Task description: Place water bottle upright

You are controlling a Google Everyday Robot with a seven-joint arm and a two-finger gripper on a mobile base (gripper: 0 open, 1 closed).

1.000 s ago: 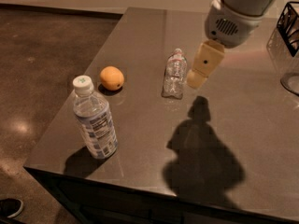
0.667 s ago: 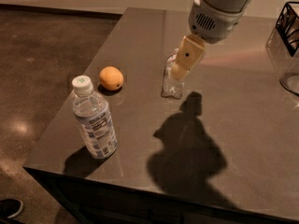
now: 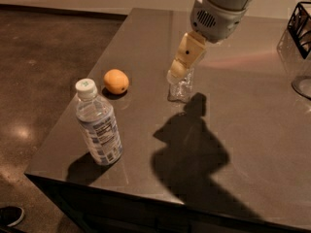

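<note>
The gripper (image 3: 178, 70) hangs at the top of the small clear water bottle (image 3: 181, 88), lying on its side on the table (image 3: 252, 130) directly beneath it. Whether it grips the bottle cannot be told.

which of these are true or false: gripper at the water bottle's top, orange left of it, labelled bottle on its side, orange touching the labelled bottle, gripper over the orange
1. The gripper is at the top of the water bottle. True.
2. The orange lies on the table, left of the water bottle in the camera view. True.
3. The labelled bottle lies on its side. False: it stands upright, white cap on top, near the table's front left corner.
4. The orange touches the labelled bottle. False: there is a clear gap between them.
5. The gripper hangs over the orange. False: it is over the water bottle, to the right of the orange.
</note>
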